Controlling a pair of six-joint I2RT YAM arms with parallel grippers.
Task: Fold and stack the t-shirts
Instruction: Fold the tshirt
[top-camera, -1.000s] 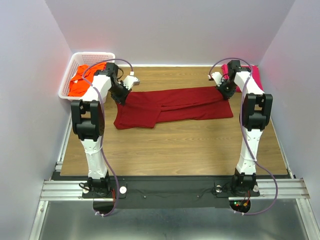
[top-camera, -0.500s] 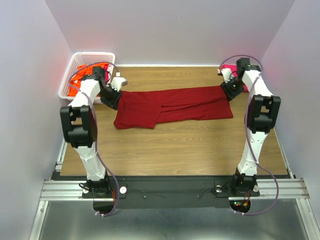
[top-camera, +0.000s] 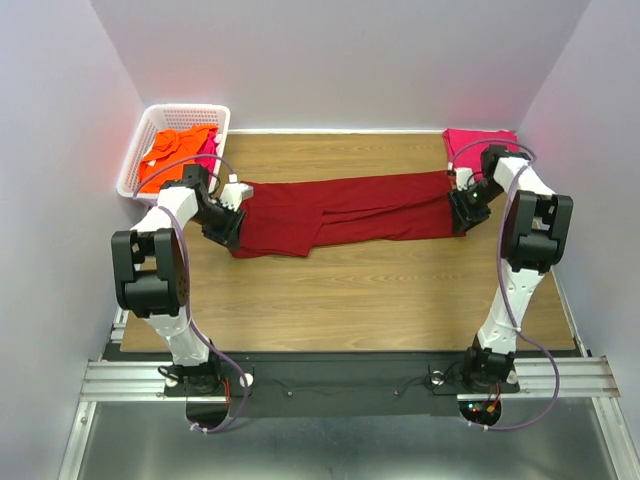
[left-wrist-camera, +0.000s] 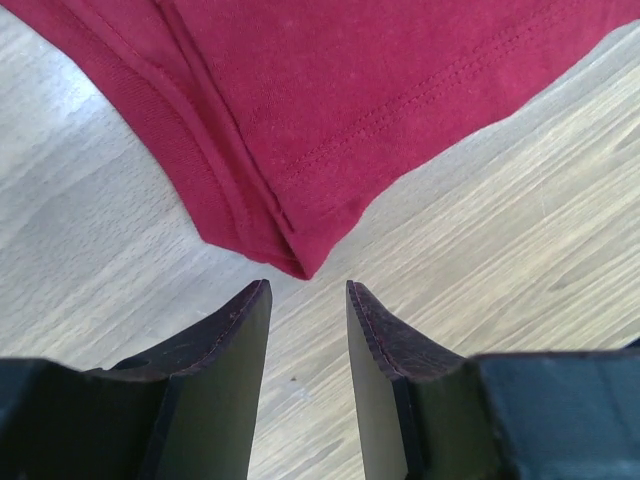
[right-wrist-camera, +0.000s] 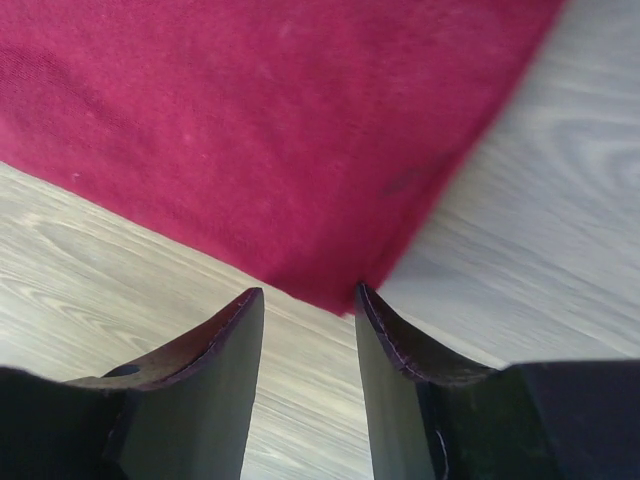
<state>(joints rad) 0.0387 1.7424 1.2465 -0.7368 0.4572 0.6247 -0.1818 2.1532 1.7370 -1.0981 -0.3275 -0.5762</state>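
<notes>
Bare table (top-camera: 350, 300) nearside, basket (top-camera: 190, 108) blocking far-left corner, pink t-shirt (top-camera: 478, 140) probably flat far-right

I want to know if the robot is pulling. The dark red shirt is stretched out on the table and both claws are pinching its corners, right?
Not pinching. The dark red shirt is stretched out on the table, but the left gripper and right gripper are both open, a corner just at their tips. The two wrist views show it.

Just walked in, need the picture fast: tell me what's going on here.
Two arms are working a dark red t-shirt spread across the table. The left gripper and right gripper each sit at an end corner, jaws open, holding nothing. An orange shirt lies in the white basket; a pink shirt lies at the far right.
</notes>
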